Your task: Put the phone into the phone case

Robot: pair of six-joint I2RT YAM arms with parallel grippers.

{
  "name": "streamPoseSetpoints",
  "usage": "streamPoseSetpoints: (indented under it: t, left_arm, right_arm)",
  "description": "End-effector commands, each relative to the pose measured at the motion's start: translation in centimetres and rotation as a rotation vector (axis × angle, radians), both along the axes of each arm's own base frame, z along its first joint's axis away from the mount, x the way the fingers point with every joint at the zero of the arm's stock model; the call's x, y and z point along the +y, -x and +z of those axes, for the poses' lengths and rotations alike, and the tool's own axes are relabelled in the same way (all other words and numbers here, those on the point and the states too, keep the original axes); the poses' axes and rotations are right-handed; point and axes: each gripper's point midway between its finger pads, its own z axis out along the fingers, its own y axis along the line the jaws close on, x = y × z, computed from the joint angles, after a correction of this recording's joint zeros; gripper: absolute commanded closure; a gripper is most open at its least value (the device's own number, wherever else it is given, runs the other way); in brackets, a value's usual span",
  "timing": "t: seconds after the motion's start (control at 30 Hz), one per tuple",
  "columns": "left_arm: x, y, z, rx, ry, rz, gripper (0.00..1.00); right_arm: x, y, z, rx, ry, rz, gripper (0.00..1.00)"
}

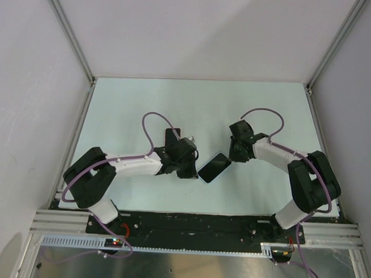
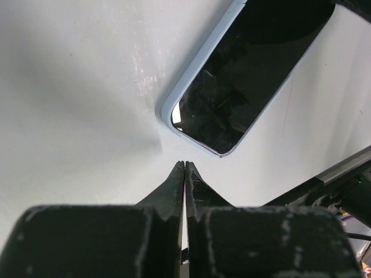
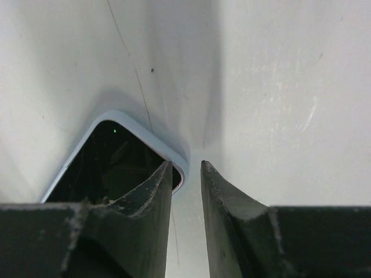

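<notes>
Plainly, the phone (image 1: 214,167) lay face up inside the case (image 2: 168,107) on the table (image 1: 174,108), between the two arms. In the overhead view its long axis ran on a slant from near-left to far-right.

The left claw (image 2: 184,169) was closed on nothing, its two fingers pressed together. Its tips hung just short of the near-left corner of the case, apart from it, and from that claw the phone stretched away ahead and to the right. At that corner a thin pale sliver showed between the black glass and the blue rim. By my reading the corner was not fully seated, though the view was too tight to be sure.

The right claw (image 3: 186,169) stood at the opposite, far-right end, its fingers parted by a narrow gap and holding nothing. One finger (image 3: 152,188) hung over the corner of the phone there, though whether it touched could not be told; the other was over bare table. So each claw was close to one end of the long axis.

The remaining move likely turned on pressing down at the corners. The left claw would need to go forward onto the loose corner while the right claw steadied the far end against sliding.
</notes>
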Motion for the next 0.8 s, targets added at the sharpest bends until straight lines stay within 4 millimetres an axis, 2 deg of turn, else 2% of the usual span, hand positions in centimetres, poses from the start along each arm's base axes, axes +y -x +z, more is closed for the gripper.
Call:
streamPoseSetpoints:
  t: [0.0, 0.17, 0.37, 0.57, 0.77]
  left_arm:
    - [0.2, 0.1, 1.6, -0.05, 0.025, -0.004, 0.96]
    - [0.2, 0.2, 1.5, -0.045, 0.022, -0.006, 0.96]
    - [0.0, 0.1, 1.5, -0.043, 0.025, -0.009, 0.96]
    - [-0.4, 0.1, 1.3, -0.031, 0.025, -0.016, 0.96]
    - [-0.4, 0.0, 1.1, -0.031, 0.019, -0.013, 0.96]
  right_arm:
    - [-0.7, -2.2, 0.4, -0.04, 0.042, -0.004, 0.7]
    - [-0.5, -1.7, -0.5, -0.012, 0.049, 0.014, 0.76]
    - [-0.2, -0.1, -0.9, 0.005, 0.028, 0.027, 0.77]
    - [-0.1, 1.6, -0.4, -0.008, -0.012, 0.018, 0.77]
    - [-0.1, 2.1, 0.2, -0.019, -0.039, 0.015, 0.77]
